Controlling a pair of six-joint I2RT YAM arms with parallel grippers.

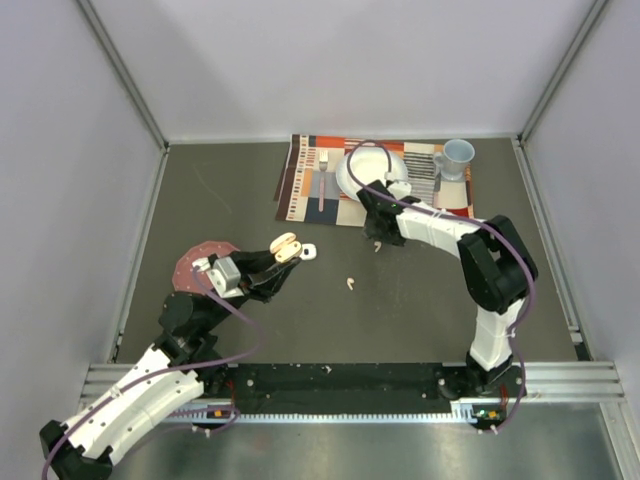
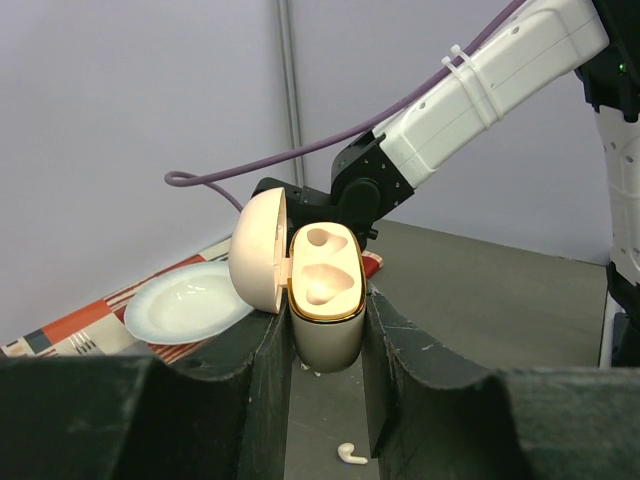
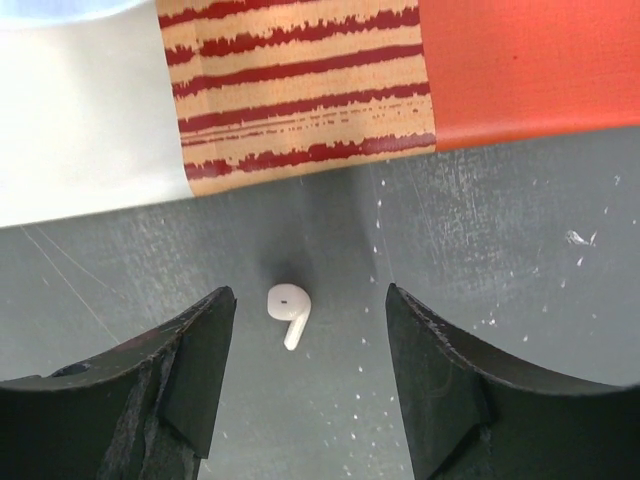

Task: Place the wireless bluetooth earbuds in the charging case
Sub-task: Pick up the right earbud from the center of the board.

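While the dark grey desk (image 1: 250,190) is being seen from above, a cream, egg-shaped plastic charging case (image 2: 325,300) is being pinched tight between the left arm's black fingers (image 2: 272,360). The case is being held up above the desk, with its round lid (image 2: 257,250) swung open to one side. Two hollow cups inside the case are being shown to the wrist camera.

The right arm's black fingers (image 3: 205,345) are being held spread apart, low over the desk, close to the edge of a striped red and orange cloth mat (image 3: 300,90). One tiny white earbud with a short stem (image 3: 288,313) is lying flat on the desk between those fingers, and it is not being touched by either of them. A second tiny white earbud (image 1: 349,284) is lying on the open desk between the two arms, near the held case.

A round white plate (image 1: 365,175), a silver fork (image 1: 323,180) and a pale blue cup (image 1: 458,155) are being carried by the striped mat. A round dark red mat (image 1: 195,268) is lying on the desk beside the left arm.
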